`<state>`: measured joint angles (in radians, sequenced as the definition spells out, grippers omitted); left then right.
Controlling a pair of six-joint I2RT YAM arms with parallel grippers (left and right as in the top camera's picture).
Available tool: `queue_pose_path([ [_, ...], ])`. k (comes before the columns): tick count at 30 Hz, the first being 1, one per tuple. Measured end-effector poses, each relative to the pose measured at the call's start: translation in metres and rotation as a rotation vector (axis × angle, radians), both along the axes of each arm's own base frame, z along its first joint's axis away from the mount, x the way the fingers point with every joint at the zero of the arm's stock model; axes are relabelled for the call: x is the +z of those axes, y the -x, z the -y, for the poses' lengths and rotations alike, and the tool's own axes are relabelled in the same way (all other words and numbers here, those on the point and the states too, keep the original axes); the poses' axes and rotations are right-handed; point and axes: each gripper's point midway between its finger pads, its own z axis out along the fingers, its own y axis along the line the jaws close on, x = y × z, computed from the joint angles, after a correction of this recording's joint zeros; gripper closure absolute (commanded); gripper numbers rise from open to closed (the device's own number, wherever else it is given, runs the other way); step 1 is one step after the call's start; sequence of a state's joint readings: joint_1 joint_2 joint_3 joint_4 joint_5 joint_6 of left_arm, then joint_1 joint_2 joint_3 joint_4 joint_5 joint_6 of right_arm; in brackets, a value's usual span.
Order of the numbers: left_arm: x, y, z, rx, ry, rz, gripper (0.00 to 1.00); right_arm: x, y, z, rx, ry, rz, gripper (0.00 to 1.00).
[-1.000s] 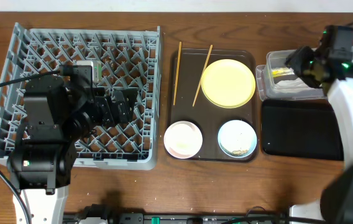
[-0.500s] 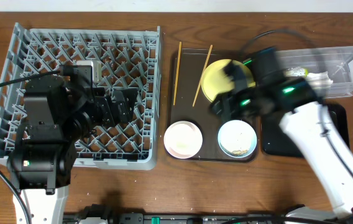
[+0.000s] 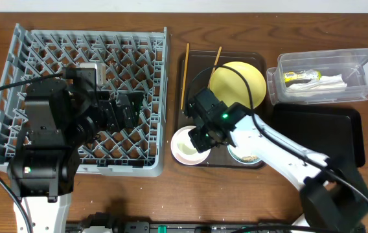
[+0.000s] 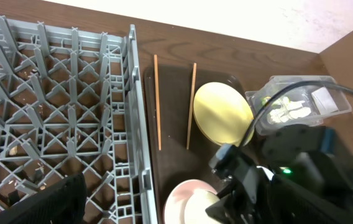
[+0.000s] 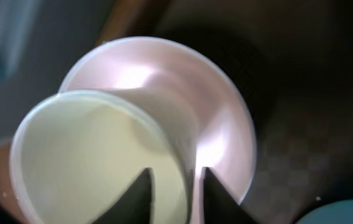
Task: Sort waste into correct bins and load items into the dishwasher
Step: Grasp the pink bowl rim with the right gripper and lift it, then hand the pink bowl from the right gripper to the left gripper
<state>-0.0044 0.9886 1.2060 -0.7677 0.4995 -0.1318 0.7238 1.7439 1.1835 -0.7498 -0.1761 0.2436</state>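
Observation:
My right gripper (image 3: 197, 139) is closing on the rim of the white cup (image 3: 185, 150), with one finger inside and one outside (image 5: 175, 186). The cup stands in the pale pink bowl on the dark brown tray (image 3: 179, 97). On that tray lie the yellow plate (image 3: 242, 81), two chopsticks (image 3: 184, 84) and the light blue bowl (image 3: 247, 155), which is mostly hidden under my right arm. My left gripper (image 3: 122, 110) is open and empty over the grey dish rack (image 3: 41, 52). The clear tub (image 3: 359, 71) holds the wrapper (image 3: 299, 76) and the napkin (image 3: 330, 83).
The shallow black tray (image 3: 320, 136) lies in front of the clear tub at the right. The dark brown tray sits close against the rack's right edge. My right arm crosses over the tray's right half. Bare wooden table runs along the front.
My right arm has swung left from the clear tub to the white cup and is closing on its rim. The left arm has not moved.

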Motion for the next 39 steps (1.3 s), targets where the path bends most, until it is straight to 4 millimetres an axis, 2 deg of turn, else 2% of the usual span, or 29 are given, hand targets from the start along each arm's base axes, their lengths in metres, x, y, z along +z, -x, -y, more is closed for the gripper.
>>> queue_pose_path([
  [4, 0.000, 0.000, 0.000, 0.000, 0.000, 0.000, 0.06, -0.001, -0.001, 0.002, -0.017, 0.011, 0.000, 0.99],
  [7, 0.000, 0.000, 0.000, 0.000, 0.000, 0.000, 0.06, 0.002, 0.000, 0.007, -0.028, 0.017, -0.005, 0.99],
  [9, 0.000, 0.000, 0.000, 0.000, 0.000, 0.001, 0.06, 0.013, -0.004, 0.011, -0.045, 0.002, 0.013, 0.99],
  [11, 0.002, -0.001, 0.000, -0.002, 0.002, 0.011, 0.06, 0.031, -0.012, 0.018, -0.074, -0.032, 0.053, 0.99],
  [13, 0.005, -0.002, 0.003, -0.013, 0.012, 0.020, 0.06, 0.058, -0.023, 0.030, -0.120, -0.082, 0.112, 0.99],
  [19, 0.012, -0.002, 0.010, -0.041, 0.058, 0.036, 0.06, 0.147, -0.066, 0.082, -0.292, -0.291, 0.324, 0.99],
  [22, 0.027, -0.004, 0.023, -0.106, 0.121, 0.082, 0.06, 0.187, -0.080, 0.099, -0.318, -0.444, 0.401, 0.99],
  [24, 0.036, -0.003, 0.035, -0.177, 0.175, 0.104, 0.06, 0.210, -0.086, 0.104, -0.298, -0.549, 0.440, 0.99],
  [28, 0.047, 0.001, 0.060, -0.348, 0.299, 0.100, 0.08, 0.247, -0.084, 0.094, -0.166, -0.757, 0.471, 0.99],
  [33, 0.058, 0.010, 0.087, -0.588, 0.437, 0.094, 0.11, 0.298, -0.050, 0.060, 0.162, -1.006, 0.505, 0.99],
  [36, 0.061, 0.022, 0.105, -0.725, 0.495, 0.074, 0.11, 0.309, -0.027, 0.046, 0.293, -1.080, 0.473, 0.99],
  [39, 0.063, 0.033, 0.122, -0.834, 0.524, 0.065, 0.11, 0.312, -0.013, 0.035, 0.358, -1.110, 0.439, 0.99],
])
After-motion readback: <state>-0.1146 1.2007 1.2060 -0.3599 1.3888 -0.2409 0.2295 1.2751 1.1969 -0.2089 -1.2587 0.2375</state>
